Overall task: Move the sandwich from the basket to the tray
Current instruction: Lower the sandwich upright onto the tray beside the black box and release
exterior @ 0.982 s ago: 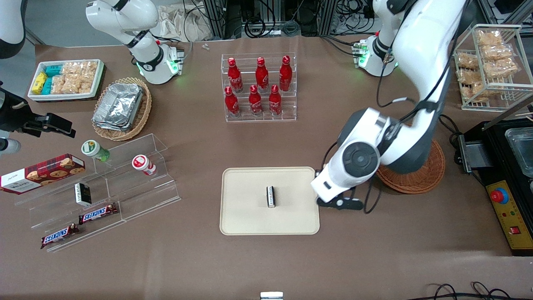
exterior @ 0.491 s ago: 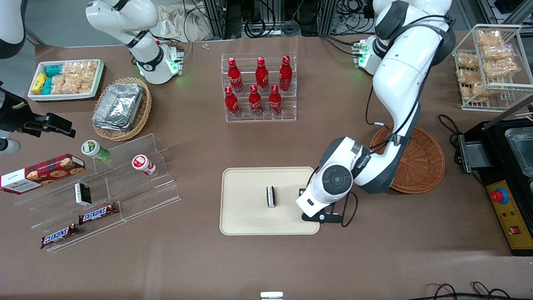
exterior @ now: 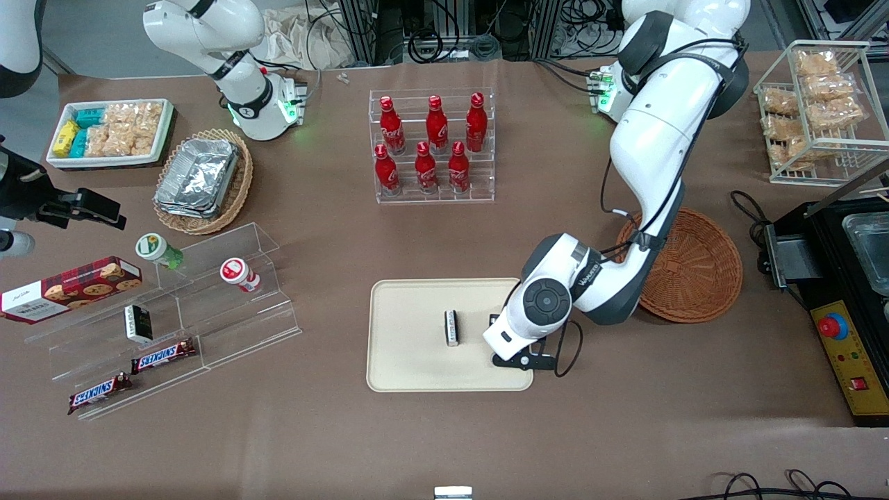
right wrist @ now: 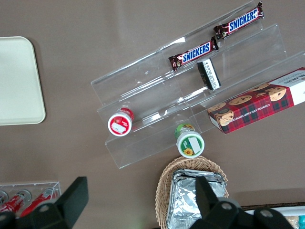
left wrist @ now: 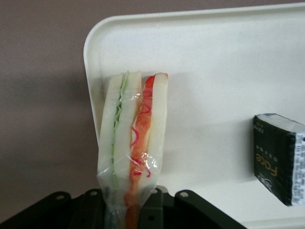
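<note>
Placement stage of the sandwich transfer, elements listed from largest to smallest. We see the bench (exterior: 444, 430) filling the front view, brown and crowded with other goods toward the parked arm's end. The basket (exterior: 694, 267), right of centre in the front view, shows only bare wicker, so we judge the lift-out complete. The tray (exterior: 410, 361), at lower centre of the front view, carries a small dark packet (exterior: 452, 327) near its middle. The gripper (exterior: 517, 351) hangs over the tray's corner toward the working arm's end, near the rim closest to the front camera. In the wrist view the sandwich (left wrist: 133, 143) stands on edge, its red and green filling facing the camera; the fingers (left wrist: 95, 205) are clamped on its wrapped end, and its free end points at the rounded tray corner (left wrist: 95, 43).

For a clean set-down we would lower until the bread's edge meets the tray floor, not the raised rim, since the wedge sits close to the tray's edge. A small shift inward, toward the dark packet but well short of it, would give margin. We would let go only once the sandwich is supported, because the soft bread and loose film could tip or cling on release.
</note>
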### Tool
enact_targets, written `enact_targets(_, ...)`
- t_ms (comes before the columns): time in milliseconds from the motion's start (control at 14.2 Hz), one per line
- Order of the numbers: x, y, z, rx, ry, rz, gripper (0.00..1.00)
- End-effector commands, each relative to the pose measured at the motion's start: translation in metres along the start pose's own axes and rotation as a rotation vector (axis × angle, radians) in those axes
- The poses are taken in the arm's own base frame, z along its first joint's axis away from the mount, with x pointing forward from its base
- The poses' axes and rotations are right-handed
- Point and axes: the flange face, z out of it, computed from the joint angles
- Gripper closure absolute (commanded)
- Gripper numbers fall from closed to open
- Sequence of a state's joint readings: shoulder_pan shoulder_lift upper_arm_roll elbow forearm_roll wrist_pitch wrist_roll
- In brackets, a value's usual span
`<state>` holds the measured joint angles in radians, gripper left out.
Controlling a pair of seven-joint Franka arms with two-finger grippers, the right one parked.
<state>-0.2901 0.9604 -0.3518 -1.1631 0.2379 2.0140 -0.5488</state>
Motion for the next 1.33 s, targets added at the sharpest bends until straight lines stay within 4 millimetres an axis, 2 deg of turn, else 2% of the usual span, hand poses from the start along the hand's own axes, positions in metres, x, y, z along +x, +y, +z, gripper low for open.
enact_targets(0, 0.008, 0.002, 0.006, 0.039, 0.045, -0.015, 0.01)
enact_targets(281, 0.008, 0.003, -0.001, 0.039, 0.057, -0.024, 0.01)
enact_targets(421, 0.008, 0.003, -0.011, 0.033, 0.057, -0.030, 0.01)
enact_targets(632, 0.007, 0.001, -0.039, 0.033, 0.071, -0.067, 0.01)
enact_targets(772, 0.005, -0.004, -0.076, 0.032, 0.088, -0.084, 0.01)
enact_targets(842, 0.007, -0.017, -0.101, 0.023, 0.087, -0.111, 0.01)
enact_targets(982, 0.011, -0.059, -0.165, 0.007, 0.123, -0.158, 0.01)
enact_targets(1053, 0.007, -0.073, -0.195, 0.012, 0.144, -0.169, 0.01)
enact_targets(1123, -0.005, -0.085, -0.215, 0.037, 0.137, -0.166, 0.01)
enact_targets(1263, -0.024, -0.134, -0.242, 0.073, 0.144, -0.199, 0.01)
